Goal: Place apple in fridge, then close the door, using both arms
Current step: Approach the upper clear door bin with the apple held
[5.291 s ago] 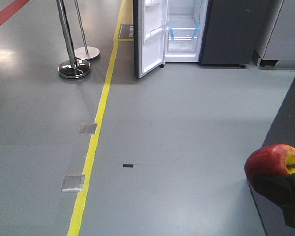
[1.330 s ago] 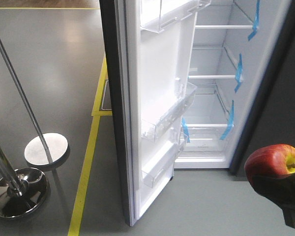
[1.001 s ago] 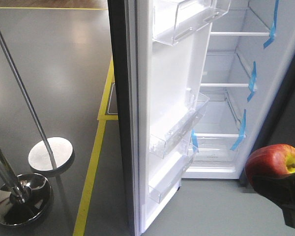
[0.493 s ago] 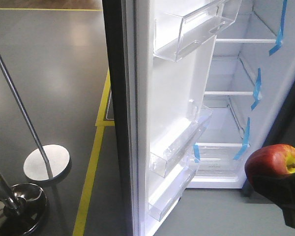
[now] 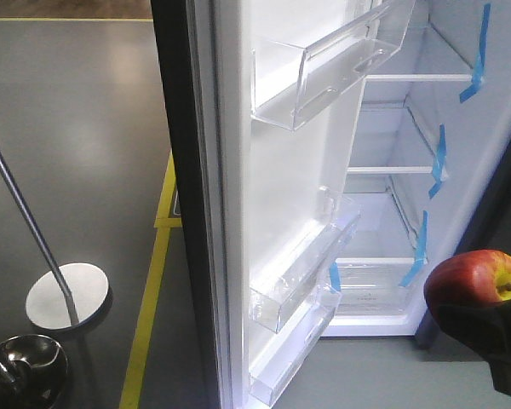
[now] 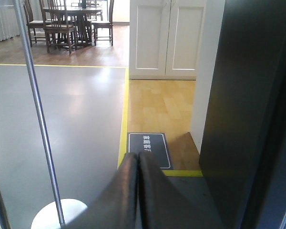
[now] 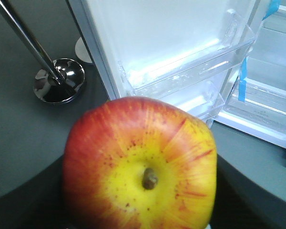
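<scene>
The task is in its first part – the apple (image 5: 477, 285) is not yet in the fridge (image 5: 470, 145). It sits gripped in the right pincer (image 5: 487, 334), whose black jaws are closed round its lower half, with the yellow stem dimple turned toward the wrist camera. The door (image 5: 281, 187) stands wide open ahead and to the left of that pincer, its clear bins (image 5: 324, 68) empty. The white shelves lie ahead of the pincer and a little to its left, near but not reached, and nothing shows on them. What is left, as I judge it: carry the apple in onto a shelf, let go, draw back, then swing the door shut – likely work for the left pincer (image 6: 137, 191). That one has its fingers pressed together with nothing between them and points past the door's dark outer face. As for writing, the only piece is a dark floor sign (image 6: 148, 148) just ahead of the left pincer, bearing white characters too small to read. No brand shows on the fridge, and the blue tape (image 5: 439, 158) looks blank.
</scene>
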Tool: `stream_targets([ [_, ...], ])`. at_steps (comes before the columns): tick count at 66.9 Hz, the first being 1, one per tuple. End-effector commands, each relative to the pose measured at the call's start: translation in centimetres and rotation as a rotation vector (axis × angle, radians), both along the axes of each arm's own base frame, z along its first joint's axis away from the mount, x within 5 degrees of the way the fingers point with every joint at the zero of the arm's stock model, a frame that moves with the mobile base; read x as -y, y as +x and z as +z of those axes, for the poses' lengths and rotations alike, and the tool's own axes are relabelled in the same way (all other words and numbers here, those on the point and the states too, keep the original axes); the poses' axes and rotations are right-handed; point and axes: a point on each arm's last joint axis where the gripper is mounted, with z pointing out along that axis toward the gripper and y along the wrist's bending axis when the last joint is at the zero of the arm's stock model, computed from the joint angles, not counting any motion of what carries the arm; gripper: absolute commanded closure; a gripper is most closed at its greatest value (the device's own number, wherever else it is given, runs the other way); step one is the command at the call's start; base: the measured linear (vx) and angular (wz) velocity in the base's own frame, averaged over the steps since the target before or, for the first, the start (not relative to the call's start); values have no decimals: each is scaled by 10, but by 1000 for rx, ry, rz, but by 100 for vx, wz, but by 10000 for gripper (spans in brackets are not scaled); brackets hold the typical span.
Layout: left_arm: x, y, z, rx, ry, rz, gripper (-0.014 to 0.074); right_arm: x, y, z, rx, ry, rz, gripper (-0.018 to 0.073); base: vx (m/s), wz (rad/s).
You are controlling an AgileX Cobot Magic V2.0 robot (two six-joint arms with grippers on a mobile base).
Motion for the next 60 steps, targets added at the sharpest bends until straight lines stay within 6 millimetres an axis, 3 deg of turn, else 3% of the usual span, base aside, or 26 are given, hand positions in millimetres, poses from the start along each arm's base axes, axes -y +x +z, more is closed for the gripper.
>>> stream_targets([
  [1, 0, 1, 0, 55, -13, -3, 603, -1, 2, 13, 82, 39, -11, 384, 8, -4],
  [60, 0, 1, 0, 55, -13, -3, 603, -1, 2, 13, 82, 39, -11, 384, 5, -2],
])
